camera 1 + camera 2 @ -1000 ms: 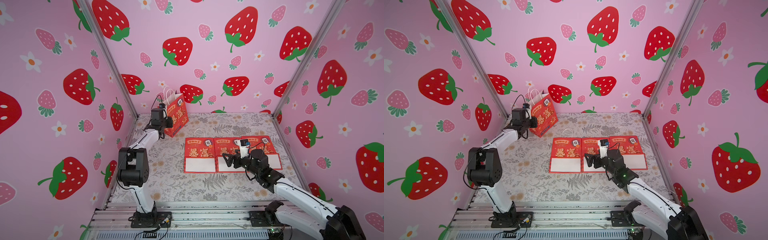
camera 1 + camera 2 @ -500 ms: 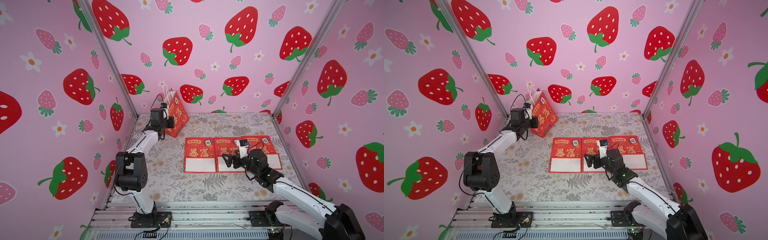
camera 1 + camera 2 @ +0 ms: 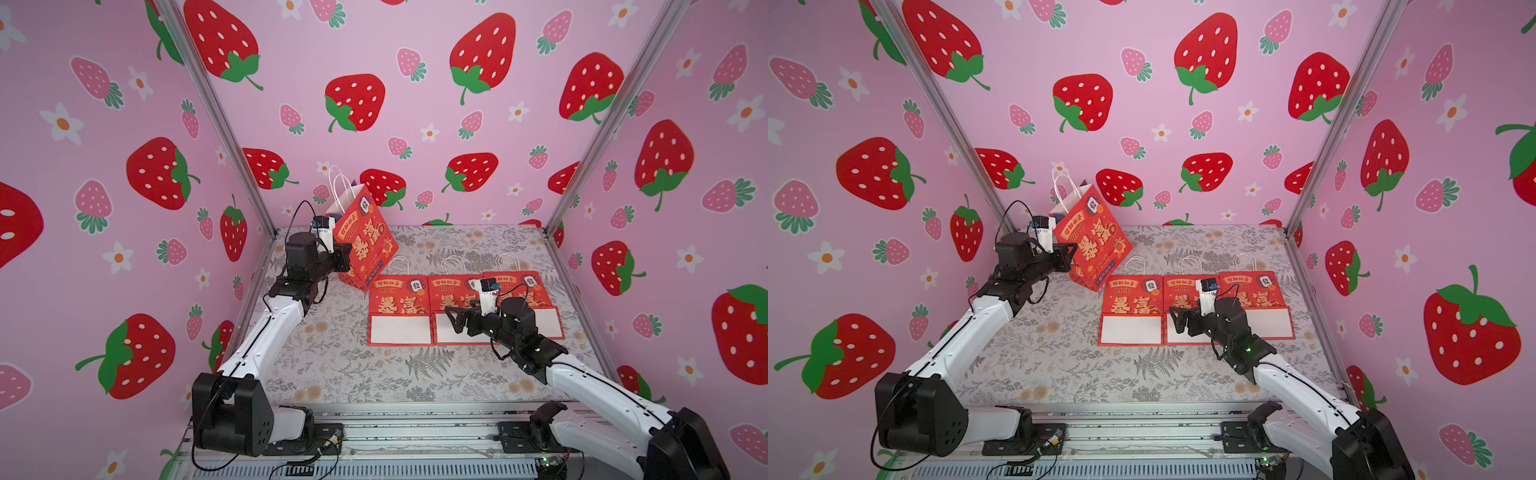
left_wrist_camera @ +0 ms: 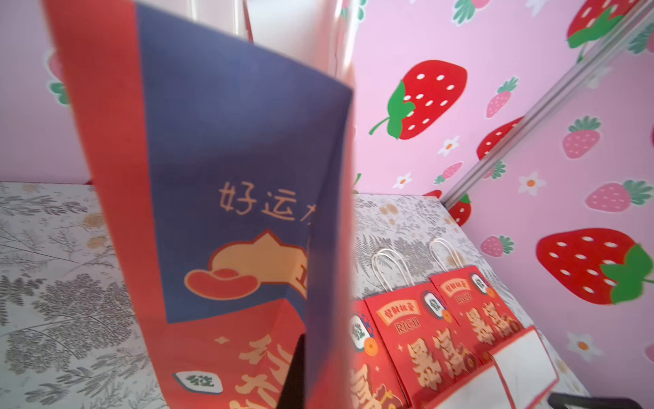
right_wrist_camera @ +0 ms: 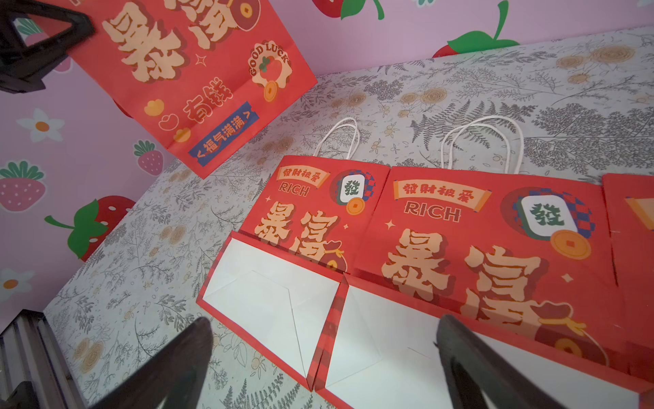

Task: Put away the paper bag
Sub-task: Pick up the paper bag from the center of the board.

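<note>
The red paper bag with white handles hangs opened and tilted at the back left of the table. Its lower corner is well clear of the table. My left gripper is shut on the bag's side edge. In the left wrist view the bag's blue-and-red side panel fills most of the frame's left half and hides most of the left gripper. My right gripper hovers open and holds nothing. From the right wrist view the tilted bag shows too.
Three flat folded red bags lie in a row mid-table: the left one, the middle one under my right gripper, and the right one. Pink strawberry walls with metal corner posts enclose the floral table.
My left gripper has closed on the bag's side. The bag now leans further left and the left arm has shifted with it. The right arm has not moved.
</note>
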